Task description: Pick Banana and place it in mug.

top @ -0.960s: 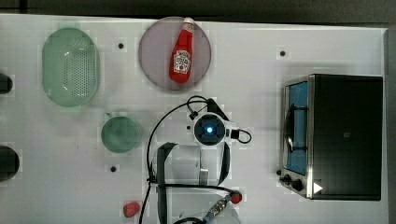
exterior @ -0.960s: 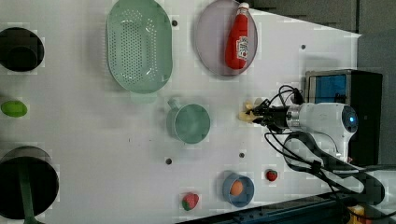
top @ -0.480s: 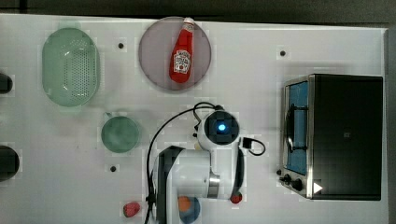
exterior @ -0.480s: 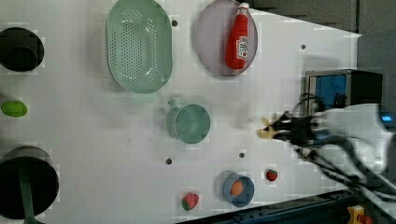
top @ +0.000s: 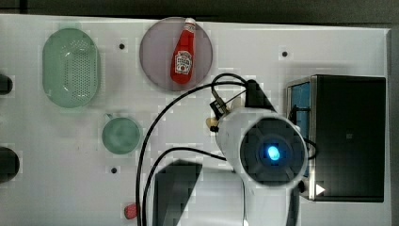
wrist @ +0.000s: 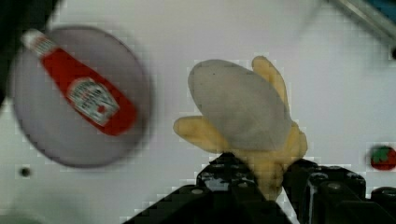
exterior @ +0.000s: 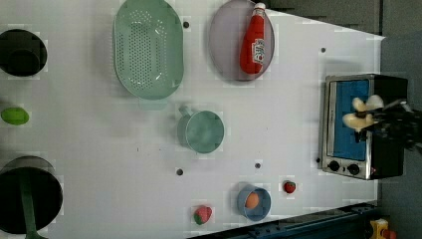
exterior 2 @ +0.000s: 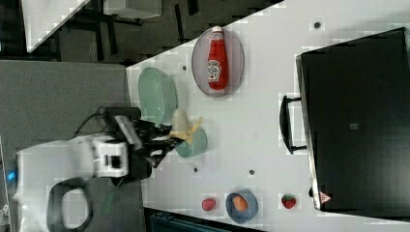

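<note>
Lifted since the earlier frame: arm raised well clear of the table, banana (wrist: 247, 121) carried up with it, no longer low beside the mug as in the older left view but now at the far right of the left view, in front of the toaster oven (exterior: 363, 124). In the top view, wrist housing swollen large at lower right, closer to the camera than before.

Gripper (wrist: 271, 179) closed partway on the banana's lower end, black fingers (wrist: 322, 186) pinching the yellow base at the bottom centre of the wrist view. Peel flaps splayed outward, pale rounded flesh standing up above the grip. In the right view, banana (exterior 2: 183, 126) at left of centre, overlapping the mug (exterior 2: 196, 142) in line of sight; whether directly above it, impossible to tell from there. In the top view, mug (top: 122, 135) at left of centre, well apart from the gripper's spot, with only a sliver of pale fruit (top: 211, 123) peeking past the housing.

Likely a light toy fruit, somewhat soft or rubbery, with loose flaps that could catch on a rim. Best held where gripped now: low on the stem end, below the flaps, leaving the blunt tip free to enter the mug first. Narrow mouth against spread peel: probably a need for centring well over the opening before release. Ketchup bottle (top: 182, 57) on its round plate (top: 155, 42) at upper centre, untouched.
</note>
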Controlling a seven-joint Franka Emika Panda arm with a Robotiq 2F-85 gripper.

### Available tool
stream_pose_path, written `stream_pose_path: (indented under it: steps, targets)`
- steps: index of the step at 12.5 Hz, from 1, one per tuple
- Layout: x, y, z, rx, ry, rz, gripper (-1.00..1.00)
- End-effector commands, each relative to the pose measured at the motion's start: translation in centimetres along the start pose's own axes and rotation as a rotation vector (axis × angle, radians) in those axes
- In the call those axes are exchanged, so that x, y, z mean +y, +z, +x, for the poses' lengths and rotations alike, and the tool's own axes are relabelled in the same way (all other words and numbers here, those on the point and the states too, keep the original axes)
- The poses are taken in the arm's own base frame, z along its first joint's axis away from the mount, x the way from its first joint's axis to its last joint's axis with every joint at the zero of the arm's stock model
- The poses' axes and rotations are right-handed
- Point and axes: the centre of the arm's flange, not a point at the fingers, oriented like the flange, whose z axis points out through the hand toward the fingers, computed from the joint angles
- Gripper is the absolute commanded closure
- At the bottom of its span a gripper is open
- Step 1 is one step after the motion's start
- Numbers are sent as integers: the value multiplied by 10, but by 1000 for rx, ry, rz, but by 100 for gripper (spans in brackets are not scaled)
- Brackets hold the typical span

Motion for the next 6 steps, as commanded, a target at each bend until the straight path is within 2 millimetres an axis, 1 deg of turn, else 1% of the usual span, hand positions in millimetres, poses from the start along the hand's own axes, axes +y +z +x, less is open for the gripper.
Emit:
stream_pose_path:
  steps: [1, 3, 6]
  targets:
    - [-31, 22, -66, -49, -45, -97, 46]
    - [-51, 24, -106, -40, -64, -119, 46]
    - [-82, 36, -170, -68, -70, -118, 46]
